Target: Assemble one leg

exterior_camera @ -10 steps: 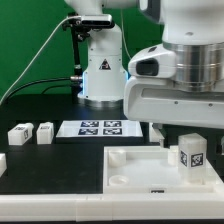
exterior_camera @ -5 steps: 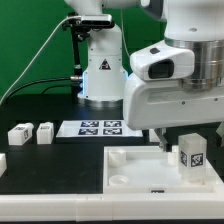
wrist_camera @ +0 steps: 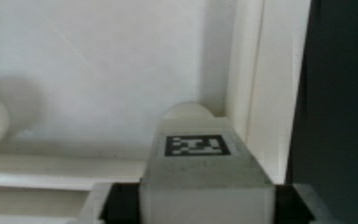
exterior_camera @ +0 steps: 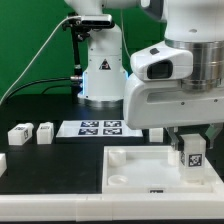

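The leg (exterior_camera: pixel 193 156), a small white block with a black-and-white tag facing the camera, stands upright on the far right part of the large white panel (exterior_camera: pixel 135 172). My gripper (exterior_camera: pixel 190 146) has come down over it from above. In the wrist view the leg (wrist_camera: pixel 197 150) fills the gap between my two black finger pads (wrist_camera: pixel 126 203), and both pads touch its sides. The panel's white surface and raised rim (wrist_camera: pixel 247 70) lie beneath it.
Two more legs (exterior_camera: pixel 20 133) (exterior_camera: pixel 45 132) lie on the black table at the exterior view's left, and another white part (exterior_camera: pixel 2 161) sits at the left edge. The marker board (exterior_camera: pixel 100 127) lies in front of the arm's base (exterior_camera: pixel 102 75).
My gripper has stayed in place. Its fingers stood open around the leg before and now have closed on it. The leg and the panel have barely moved.
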Robot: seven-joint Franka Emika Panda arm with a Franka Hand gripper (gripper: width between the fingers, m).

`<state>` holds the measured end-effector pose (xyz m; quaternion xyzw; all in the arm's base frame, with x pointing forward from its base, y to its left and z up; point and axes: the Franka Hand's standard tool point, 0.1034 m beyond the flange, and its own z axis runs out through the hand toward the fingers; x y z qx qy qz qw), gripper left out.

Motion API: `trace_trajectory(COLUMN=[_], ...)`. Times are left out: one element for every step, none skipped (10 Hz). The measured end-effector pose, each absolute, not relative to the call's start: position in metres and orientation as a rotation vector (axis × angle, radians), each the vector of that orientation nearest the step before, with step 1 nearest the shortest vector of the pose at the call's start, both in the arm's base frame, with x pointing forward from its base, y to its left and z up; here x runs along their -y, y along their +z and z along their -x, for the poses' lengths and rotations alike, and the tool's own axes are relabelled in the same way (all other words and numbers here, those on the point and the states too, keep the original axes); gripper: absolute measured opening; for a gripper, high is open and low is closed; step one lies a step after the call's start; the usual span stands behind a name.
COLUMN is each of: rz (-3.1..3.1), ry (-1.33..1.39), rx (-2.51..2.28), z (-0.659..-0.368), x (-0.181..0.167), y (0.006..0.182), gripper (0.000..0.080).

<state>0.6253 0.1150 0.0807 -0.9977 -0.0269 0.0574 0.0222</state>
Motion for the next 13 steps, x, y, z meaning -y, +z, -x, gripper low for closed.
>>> trace_trajectory(rz=[3.091, 3.092, 3.066, 3.037, 2.994, 2.911, 2.829, 2.767, 2.674, 2.578, 2.516, 2.48, 2.481], ry=[0.177, 0.174, 0.184, 0.196, 0.2, 0.205, 0.213, 0.217, 0.221, 0.221, 0.222, 0.222, 0.223], rx=[0.088, -0.158, -0.434, -0.629, -0.834, -1.085, -1.281, -1.422, -1.604, -1.77, -1.862, -1.914, -1.913], z=[-0.625, -0.625, -0.625, -0.624, -0.625, -0.626, -0.626, -0.626, -0.626, -0.625, -0.625, -0.625, -0.625], x=[-0.115, -0.117, -0.118, -0.119, -0.12, -0.12, -0.12, -0.121, -0.122, -0.124, -0.126, -0.126, -0.126], y=[0.081, 0.08, 0.08, 0.08, 0.08, 0.08, 0.08, 0.08, 0.079, 0.079, 0.079, 0.079, 0.079], gripper=[0.0291, 0.0291, 0.0291, 0.0291, 0.0291, 0.0292, 0.0292, 0.0292, 0.0292, 0.0294, 0.0294, 0.0294, 0.0294])
